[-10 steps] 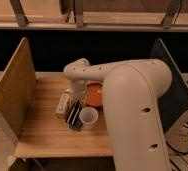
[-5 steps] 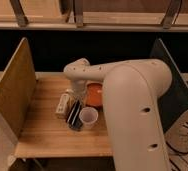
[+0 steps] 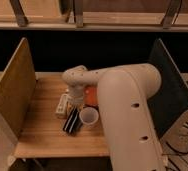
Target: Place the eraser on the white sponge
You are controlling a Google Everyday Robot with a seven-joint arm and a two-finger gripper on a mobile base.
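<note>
From my seat, the pincer point(image 3: 76, 102) hangs low over the middle of the wooden bench point(image 3: 42, 132), its jaws closed on the eraser. The eraser point(image 3: 70, 121) is held just above the bench, beside the white cup point(image 3: 88, 117), with the orange bowl point(image 3: 91, 95) behind. I can't pick out the white sponge.

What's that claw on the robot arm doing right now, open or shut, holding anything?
Gripper: shut, hanging low over the table with the black eraser in its jaws.
</note>
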